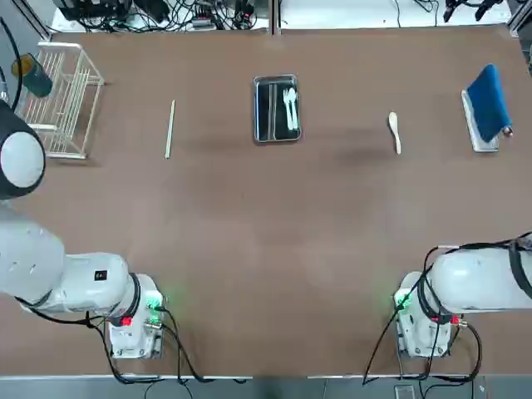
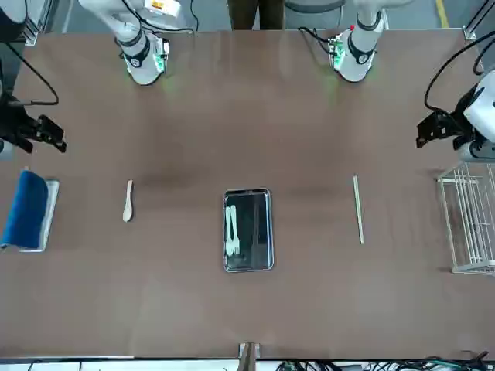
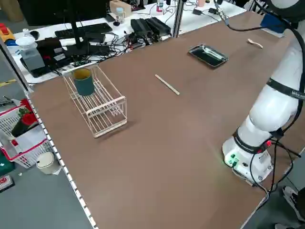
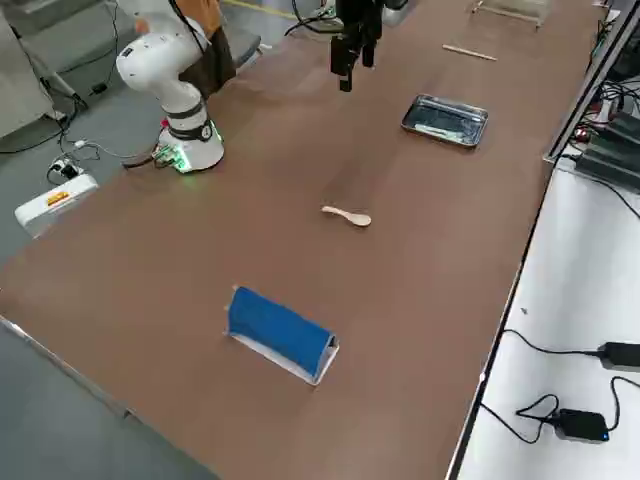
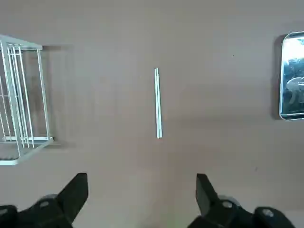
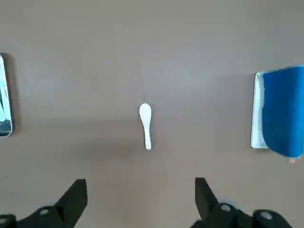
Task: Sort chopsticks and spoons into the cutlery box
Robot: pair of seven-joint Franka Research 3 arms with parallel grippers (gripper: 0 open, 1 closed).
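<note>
The left claw (image 5: 141, 199) hangs open above the counter (image 1: 266, 249), and the chopsticks (image 5: 157, 103) lie straight ahead of it, long axis pointing away from the robot, between the wire rack (image 1: 62, 100) and the cutlery box (image 1: 276, 109). The right claw (image 6: 140, 202) is open too, facing one spoon (image 6: 146, 125) lying the same way. A fork and a spoon (image 1: 291, 111) already rest in the box. I can read no writing.

left pincer (image 5: 141, 199): raised over table, fingers spread | right pincer (image 6: 140, 203): raised, fingers spread, empty
</note>
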